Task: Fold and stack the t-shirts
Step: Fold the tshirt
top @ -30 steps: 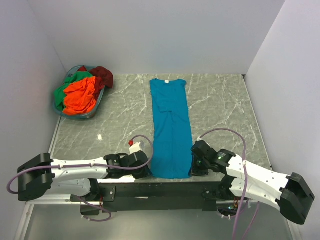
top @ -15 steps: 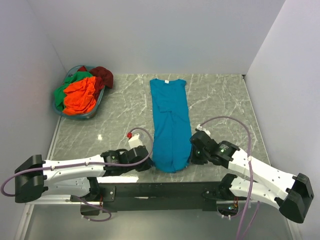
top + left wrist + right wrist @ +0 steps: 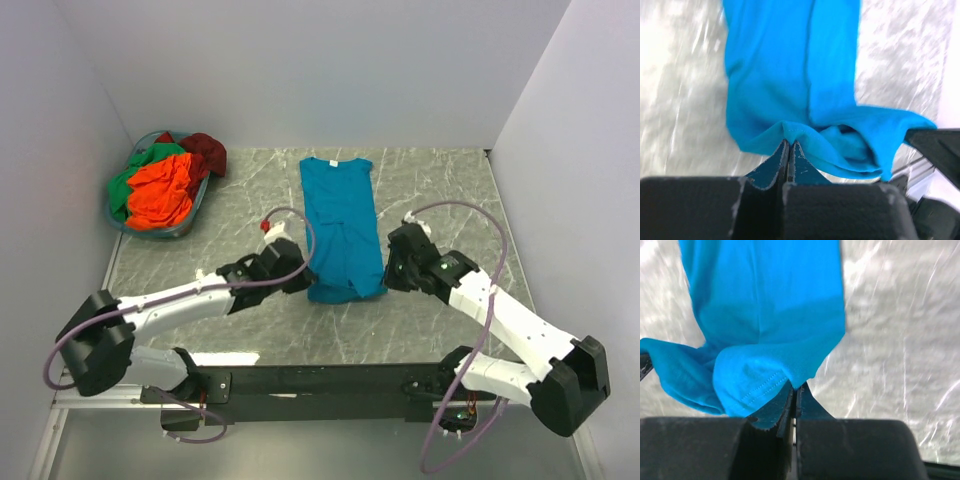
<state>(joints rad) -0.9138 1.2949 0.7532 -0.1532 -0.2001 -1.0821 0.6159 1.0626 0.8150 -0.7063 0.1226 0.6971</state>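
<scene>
Both of your arms have carried the near hem of the teal-blue t-shirt (image 3: 342, 215) away from the table's front edge and toward the middle of the marble table (image 3: 440, 190). A second ago that hem lay flat at the near edge, and now it is lifted and bunched.

Your left gripper (image 3: 306, 283) sits at the shirt's left near corner, and your right gripper (image 3: 386, 277) sits at its right near corner, with the hem strung between them. In the left wrist view, the fingers (image 3: 776, 167) are pressed together on the hem's edge. The cloth rises straight out of their tips and droops in a loose loop off to the right, toward the dark body of the other arm. In the right wrist view, the fingers (image 3: 772, 410) are likewise clamped on a stitched corner of the hem, and a fold of cloth sags away to the left.

Beyond both grips, the rest of the shirt lies flat on the table as a long narrow strip. Its collar end points to the far wall, and a crease runs down its length. The slack near portion hangs between your two tools rather than resting smoothly.

Well apart from both arms, in the far left corner, the round basket (image 3: 122, 226) holds the other t-shirts: an orange one (image 3: 160, 197), a green one (image 3: 132, 180) and a dark red one (image 3: 206, 150) draped over its rim.
</scene>
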